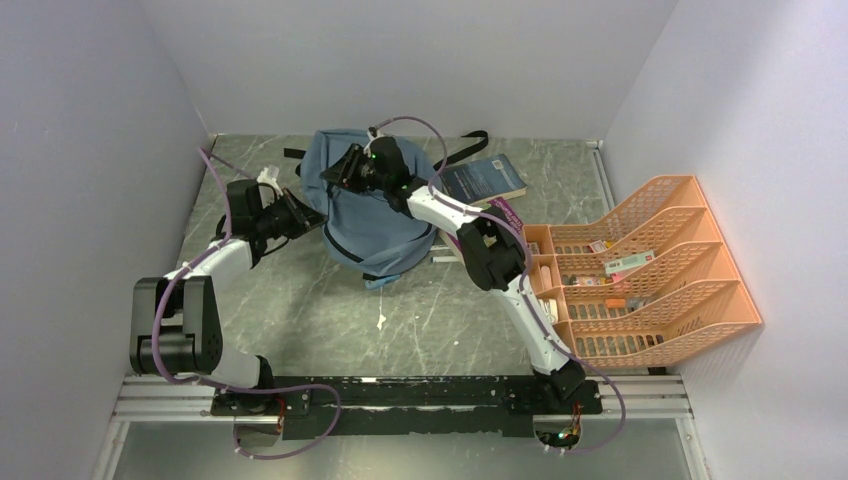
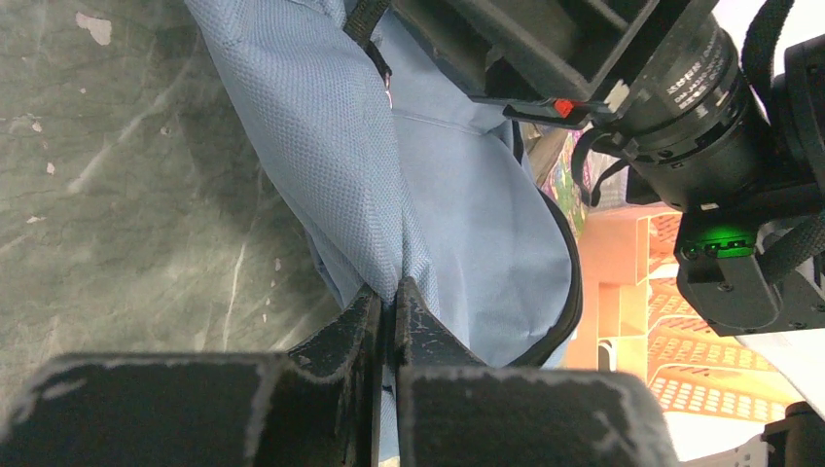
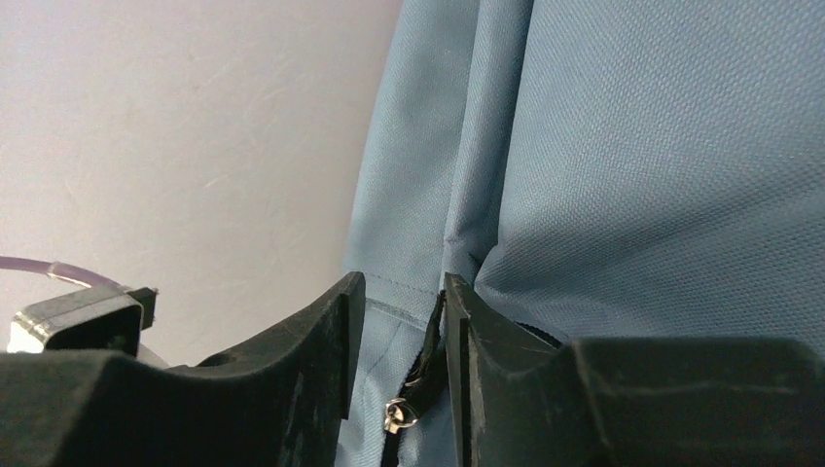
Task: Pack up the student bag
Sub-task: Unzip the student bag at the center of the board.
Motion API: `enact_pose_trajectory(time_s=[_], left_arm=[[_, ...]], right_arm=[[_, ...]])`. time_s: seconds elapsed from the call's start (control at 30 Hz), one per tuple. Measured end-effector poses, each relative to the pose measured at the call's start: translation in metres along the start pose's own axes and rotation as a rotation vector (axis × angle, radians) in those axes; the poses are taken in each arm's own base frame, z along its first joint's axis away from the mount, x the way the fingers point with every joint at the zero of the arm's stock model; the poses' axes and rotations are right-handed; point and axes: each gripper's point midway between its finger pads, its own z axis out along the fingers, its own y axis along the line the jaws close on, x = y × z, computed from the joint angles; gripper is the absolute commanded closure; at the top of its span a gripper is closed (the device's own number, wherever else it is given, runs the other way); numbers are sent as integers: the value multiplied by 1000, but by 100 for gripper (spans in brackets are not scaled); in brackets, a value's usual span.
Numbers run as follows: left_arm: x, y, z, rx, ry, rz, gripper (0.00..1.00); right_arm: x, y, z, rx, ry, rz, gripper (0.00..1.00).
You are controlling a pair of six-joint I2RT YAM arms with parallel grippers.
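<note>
Opening the zipper looks to be the step in hand, and doing it well rests on tension. The left end effector [image 2: 389, 292] is pressed together on a fold of fabric at the left edge of the student bag [image 1: 370, 220], which sits toward the far middle of the bench [image 1: 300, 300] between the two arms. That pinch ought to draw the cloth taut and away from the zipper line, so the slider runs without bunching. At the top of the bag, the right end effector [image 3: 401, 292] stands slightly spread. The small metal zipper pull [image 3: 397, 413] and its black tab lie in the gap, close against one finger, and no firm clamp shows. It should close squarely on the tab rather than on the cloth, then travel along the seam, not across it. Just right of the bag lies a dark blue book [image 1: 485, 180], and further right the orange tray rack [image 1: 650, 290] holds small items too small to name. The bench is grey-green, marbled and scuffed, with a white scrap [image 1: 381, 322] near its middle. Plain pale walls [image 1: 400, 60] close it in on three sides.
</note>
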Motion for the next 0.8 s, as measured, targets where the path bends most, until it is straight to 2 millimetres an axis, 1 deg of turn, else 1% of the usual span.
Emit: enact_pose_trajectory(time_s=[0.13, 0.23, 0.3, 0.4, 0.43, 0.63, 0.67, 0.7, 0.77, 0.8], left_arm=[[0, 0, 0, -1, 1, -1, 95], [2, 2, 1, -4, 5, -5, 95], [2, 3, 1, -5, 7, -6, 95], [2, 3, 1, -5, 7, -6, 95], [2, 3, 1, -5, 7, -6, 95], [3, 4, 2, -10, 8, -8, 95], [3, 5, 2, -16, 9, -12, 90], [3, 7, 2, -24, 10, -21, 83], [2, 14, 1, -39, 7, -41, 58], [1, 16, 1, -44, 7, -54, 49]], right_arm=[[7, -4, 2, -8, 20, 2, 66], [11, -7, 4, -6, 33, 4, 72], [12, -9, 4, -5, 36, 5, 80], [14, -12, 5, 0, 39, 7, 98], [14, -13, 5, 1, 40, 7, 100], [16, -15, 4, 0, 40, -2, 100], [18, -18, 2, 5, 43, -6, 100], [20, -20, 0, 9, 46, -10, 100], [23, -22, -4, 16, 55, -15, 100], [25, -22, -6, 15, 61, -20, 100]])
